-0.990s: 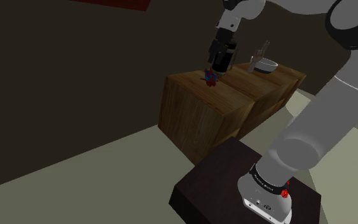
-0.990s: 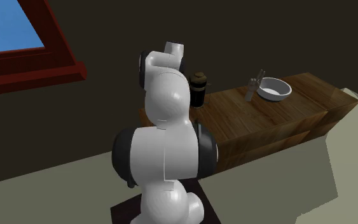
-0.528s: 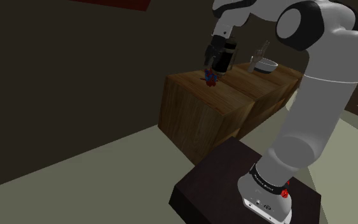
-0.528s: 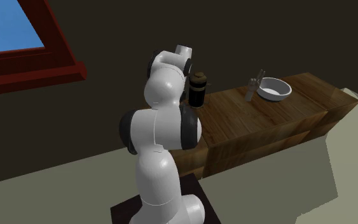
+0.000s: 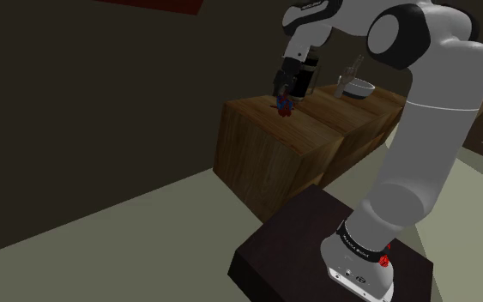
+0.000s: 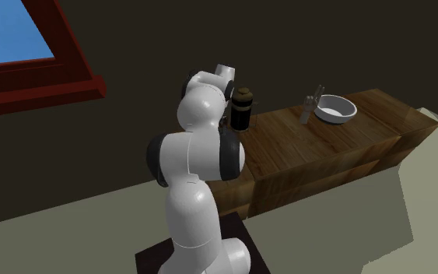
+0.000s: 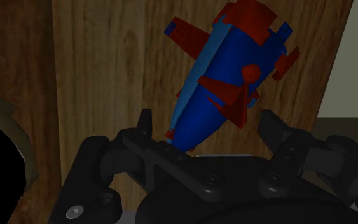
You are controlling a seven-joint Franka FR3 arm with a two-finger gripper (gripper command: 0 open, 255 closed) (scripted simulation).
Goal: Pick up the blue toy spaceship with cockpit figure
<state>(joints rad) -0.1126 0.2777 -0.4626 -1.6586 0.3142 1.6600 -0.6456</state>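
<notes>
Dim room with a wooden bench [image 5: 261, 150] along a dark wall. Lying near the bench's end at the shoulder view's left: blue toy spaceship [image 7: 225, 83] with red fins, long axis slanted to the wood grain, nose toward the jaws, tail away. Jaws wide apart, hovering close over it, flanking the nose without touching, gripping nothing. Dark lidded jar [image 6: 242, 109] near; white bowl [image 6: 338, 107] well apart.

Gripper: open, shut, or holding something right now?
Gripper: open, holding nothing; the toy spaceship has its nose between the spread fingers, not clasped.
</notes>
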